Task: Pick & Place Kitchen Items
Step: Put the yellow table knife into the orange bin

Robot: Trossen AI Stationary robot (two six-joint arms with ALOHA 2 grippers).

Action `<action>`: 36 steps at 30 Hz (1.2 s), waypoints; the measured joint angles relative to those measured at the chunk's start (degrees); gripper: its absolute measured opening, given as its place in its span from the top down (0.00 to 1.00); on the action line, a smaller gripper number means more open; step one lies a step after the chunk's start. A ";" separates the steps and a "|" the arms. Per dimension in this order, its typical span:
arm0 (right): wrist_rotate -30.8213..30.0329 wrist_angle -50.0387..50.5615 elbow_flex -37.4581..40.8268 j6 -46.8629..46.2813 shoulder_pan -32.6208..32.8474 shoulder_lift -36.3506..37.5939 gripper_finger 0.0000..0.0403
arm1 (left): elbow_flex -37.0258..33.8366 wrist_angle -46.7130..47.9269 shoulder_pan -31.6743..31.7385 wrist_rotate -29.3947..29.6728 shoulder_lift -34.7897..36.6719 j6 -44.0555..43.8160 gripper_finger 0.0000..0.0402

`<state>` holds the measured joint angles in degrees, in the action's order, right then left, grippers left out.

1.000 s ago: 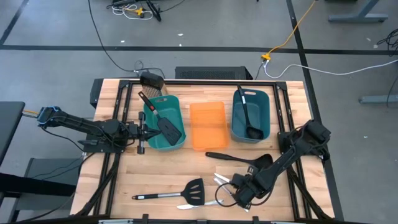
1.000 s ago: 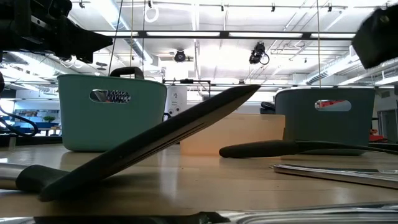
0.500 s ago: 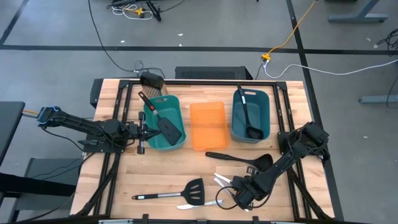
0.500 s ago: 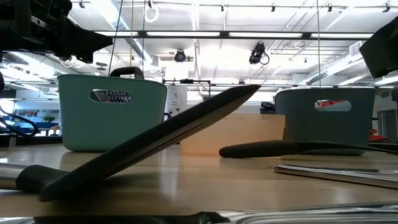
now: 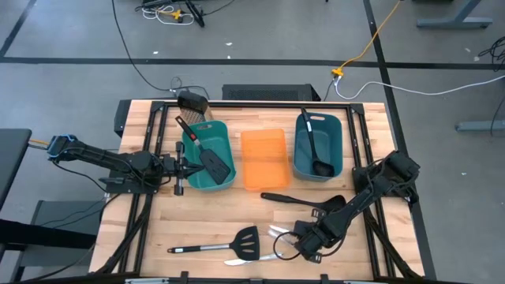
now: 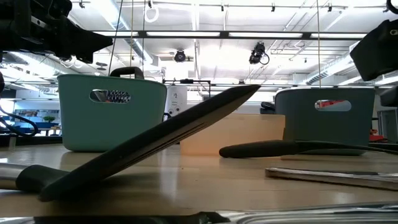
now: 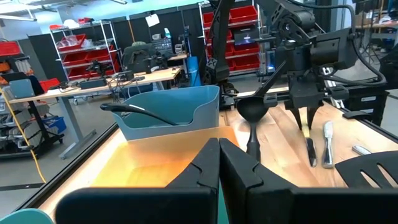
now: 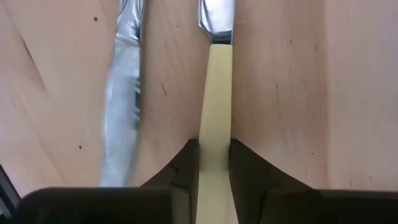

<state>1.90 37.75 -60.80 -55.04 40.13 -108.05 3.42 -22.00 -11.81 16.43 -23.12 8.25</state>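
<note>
The yellow-handled knife lies flat on the wooden table near its front edge. A silver table knife lies beside it. My right gripper stands over them, pointing down, and is shut on the yellow handle. A black ladle and a black slotted spatula lie on the table near it. Another spatula leans in the left teal bin, and another ladle rests in the right teal bin. My left gripper is shut with nothing in it, beside the left teal bin. My right gripper pinches the knife's yellow handle between its two fingers, one on each long side, a little back from where the blade begins. The fingers come from above, pointing down, and lie across the handle. The knife lies flat on the table.
An orange bin stands between the two teal bins at the middle of the table. Another silver knife lies at the front edge by the spatula. Dark frame rails run along both sides of the table.
My right arm has come down a little over the knives near the table's front edge. In the low view, the knife at the right has slid slightly along the table.
</note>
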 joint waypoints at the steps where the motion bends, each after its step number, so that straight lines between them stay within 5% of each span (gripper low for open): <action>1: -0.17 0.14 0.00 -0.07 0.11 0.01 0.83 | 0.00 0.00 0.01 0.00 -0.01 0.00 0.98; 24: -8.32 9.07 -5.40 2.63 -0.14 3.19 0.84 | 0.00 0.00 -0.01 0.00 0.01 -0.07 0.98; 36: -22.68 2.61 -5.81 11.93 -0.50 12.33 0.84 | 0.00 0.02 0.01 0.00 0.01 -0.07 0.98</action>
<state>-20.78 40.36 -66.61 -43.11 39.62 -95.72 3.42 -21.98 -11.79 16.43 -23.11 8.19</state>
